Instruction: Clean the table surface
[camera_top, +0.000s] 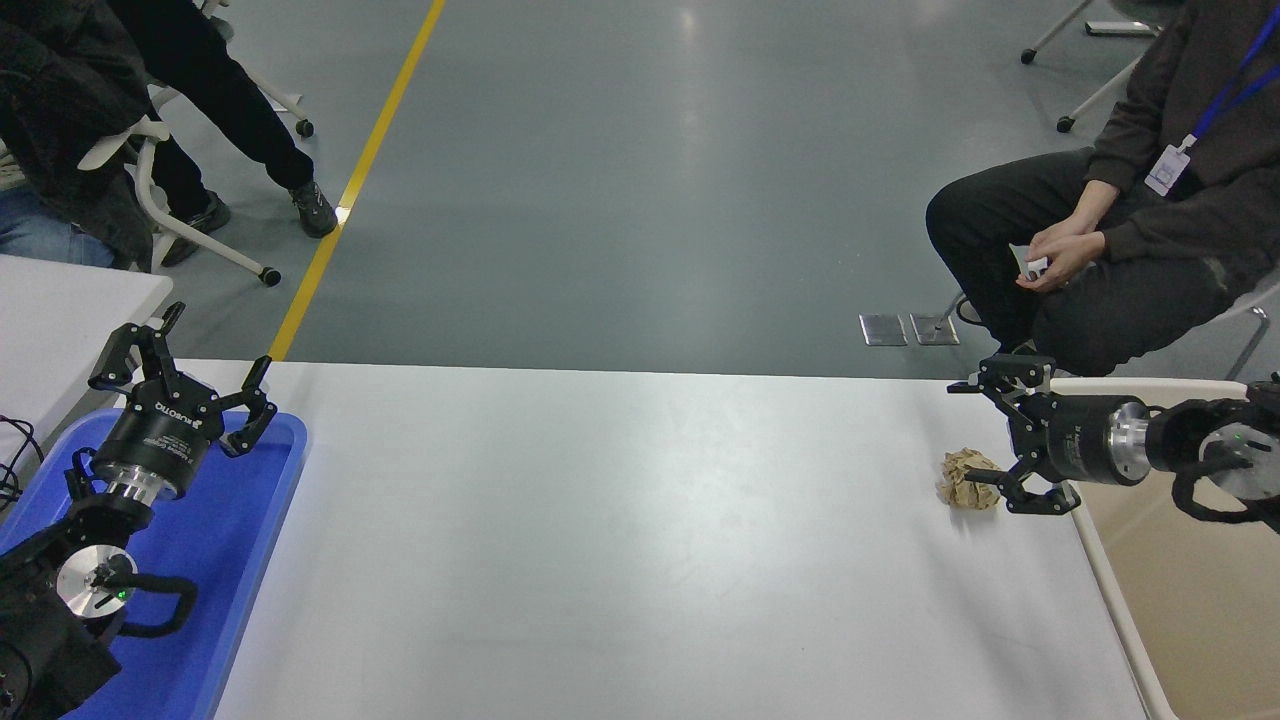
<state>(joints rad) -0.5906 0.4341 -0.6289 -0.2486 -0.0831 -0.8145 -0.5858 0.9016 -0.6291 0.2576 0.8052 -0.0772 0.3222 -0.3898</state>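
The right claw (985, 440) reaches in from the right edge, slanting about halfway down and pointing left, its fingers spread wide. Its lower finger (1000, 478) overlaps the right side of a crumpled brown paper ball (962, 477); whether it touches cannot be told. The ball lies on the white table surface (620, 540) near its far right end, just beside the beige bin (1180, 580). The left claw (185, 375) is parked wide open over the blue tray (240, 530) at the lower left. A seated person (1130, 220) is beyond the far right corner.
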